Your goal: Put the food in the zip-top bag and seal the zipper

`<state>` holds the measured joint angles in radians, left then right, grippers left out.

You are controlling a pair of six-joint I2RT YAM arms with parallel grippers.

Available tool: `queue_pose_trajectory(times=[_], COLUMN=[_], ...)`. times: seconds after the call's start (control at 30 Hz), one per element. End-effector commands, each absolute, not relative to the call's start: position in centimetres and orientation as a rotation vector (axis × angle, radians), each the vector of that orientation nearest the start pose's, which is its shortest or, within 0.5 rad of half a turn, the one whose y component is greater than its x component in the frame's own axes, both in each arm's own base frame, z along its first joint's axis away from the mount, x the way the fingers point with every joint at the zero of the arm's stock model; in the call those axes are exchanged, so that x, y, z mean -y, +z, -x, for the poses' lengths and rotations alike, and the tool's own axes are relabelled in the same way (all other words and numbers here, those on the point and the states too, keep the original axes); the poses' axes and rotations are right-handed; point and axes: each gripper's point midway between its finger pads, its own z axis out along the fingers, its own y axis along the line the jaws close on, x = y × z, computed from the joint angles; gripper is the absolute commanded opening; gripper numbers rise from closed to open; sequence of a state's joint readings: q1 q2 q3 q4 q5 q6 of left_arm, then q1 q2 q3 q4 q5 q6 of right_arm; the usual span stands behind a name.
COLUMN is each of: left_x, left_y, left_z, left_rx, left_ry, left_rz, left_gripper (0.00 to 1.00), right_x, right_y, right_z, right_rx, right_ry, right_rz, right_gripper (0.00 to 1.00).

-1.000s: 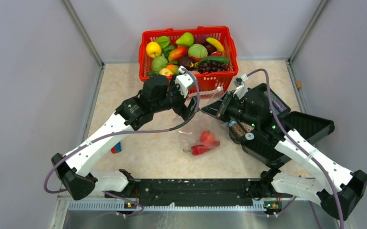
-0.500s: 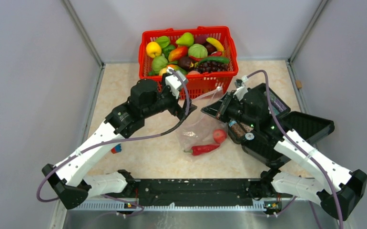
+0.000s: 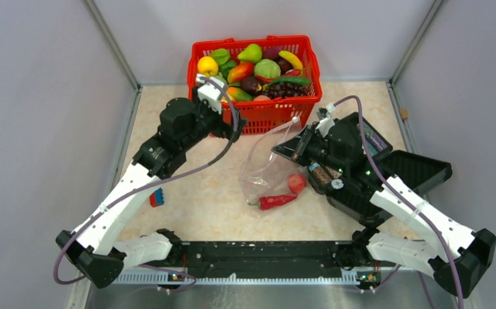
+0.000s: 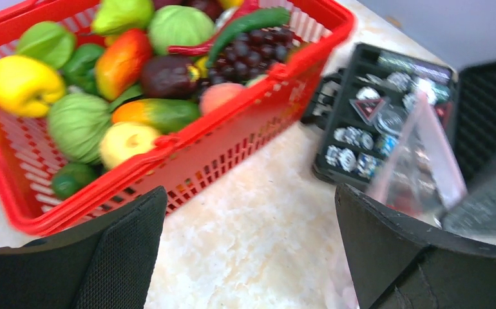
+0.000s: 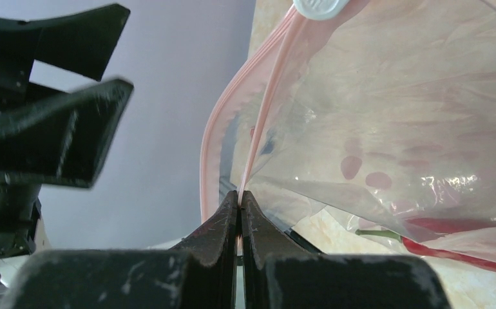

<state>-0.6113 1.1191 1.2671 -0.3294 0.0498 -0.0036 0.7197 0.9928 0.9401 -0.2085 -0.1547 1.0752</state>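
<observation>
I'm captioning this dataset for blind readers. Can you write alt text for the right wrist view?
The right gripper is shut on the thin pinkish zipper strip of a crinkly transparent plastic bag, whose mouth is parted. A glossy red toy chili shows through the bag at lower right, and a white plastic slider sits at the strip's top end.

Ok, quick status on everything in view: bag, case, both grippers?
left gripper, open, empty, near the basket.
right gripper, shut on the zipper.
zipper, unsealed.
bag, mouth open, top edge lifted.
tomato, inside the bag.
chili, inside the bag.
basket, full of toy food.
case, lid open.
</observation>
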Motion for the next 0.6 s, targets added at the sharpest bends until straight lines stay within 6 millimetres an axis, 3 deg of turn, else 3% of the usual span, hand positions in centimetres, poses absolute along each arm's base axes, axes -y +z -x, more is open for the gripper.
queue_pose_trajectory(times=[0.0, 0.2, 0.37, 0.57], left_x=[19.7, 20.1, 21.7, 22.7], left_y=[40.6, 41.1, 40.0, 40.6], left_z=[-33.9, -37.1, -39.9, -43.6], left_rx=[-1.613, -1.614, -1.665, -1.639], left_ry=[-0.503, -0.501, -0.527, -0.559], left_rz=[-0.332, -0.335, -0.441, -0.446], left_gripper=[0.99, 0.99, 0.99, 0.99], right_x=[-27.7, -26.9, -25.3, -24.1], right_y=[31.1, 30.8, 29.9, 29.1], right_z=[-22.0, -21.8, -21.3, -20.6], right_rx=[-2.007, -2.021, -2.038, -2.052], right_ry=[1.363, 1.329, 1.265, 1.232], right_rz=[-0.236, -0.250, -0.302, -0.336], right_gripper=[0.00, 0.00, 0.00, 0.00])
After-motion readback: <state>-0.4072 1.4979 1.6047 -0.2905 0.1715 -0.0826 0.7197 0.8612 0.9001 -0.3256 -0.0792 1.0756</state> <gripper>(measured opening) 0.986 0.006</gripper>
